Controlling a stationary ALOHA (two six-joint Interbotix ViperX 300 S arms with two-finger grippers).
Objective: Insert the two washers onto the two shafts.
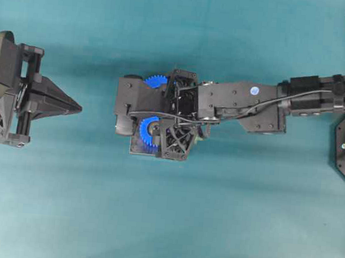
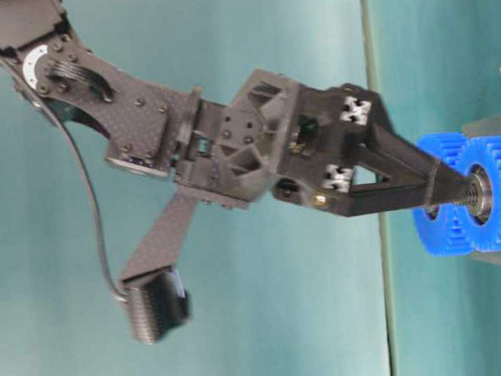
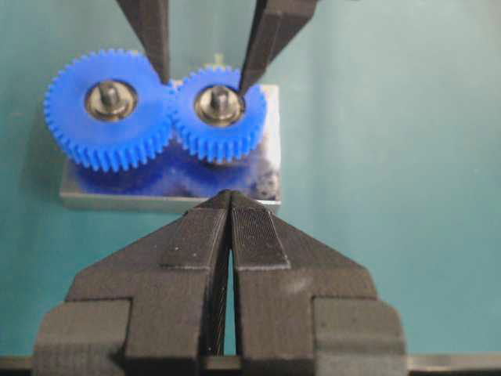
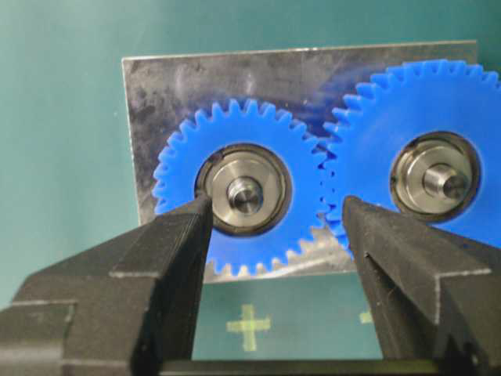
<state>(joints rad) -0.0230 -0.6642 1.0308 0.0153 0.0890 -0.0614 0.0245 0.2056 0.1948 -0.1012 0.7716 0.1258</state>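
Flat silver washer (image 4: 249, 188) seated around upright steel shaft (image 4: 244, 193) in smaller blue plastic gear (image 4: 243, 200), directly beneath right gripper (image 4: 274, 223), fingers spread, empty. Left gripper (image 3: 228, 235) clenched, well apart.

- Gears (image 4: 235, 235): blue plastic, matt.
- Base plate (image 4: 180, 86): bare metal, scuffed, reflective.
- Shafts (image 4: 244, 194), washer (image 4: 270, 176): shiny steel.
- Right pincer (image 4: 270, 235) fingers (image 4: 168, 258): black matt plastic, ribbed pads.
- Desk (image 1: 212, 228): teal, matt.

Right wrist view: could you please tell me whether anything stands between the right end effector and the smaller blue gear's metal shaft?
Nothing visible does: the open right end effector straddles the metal shaft of the smaller blue plastic gear.
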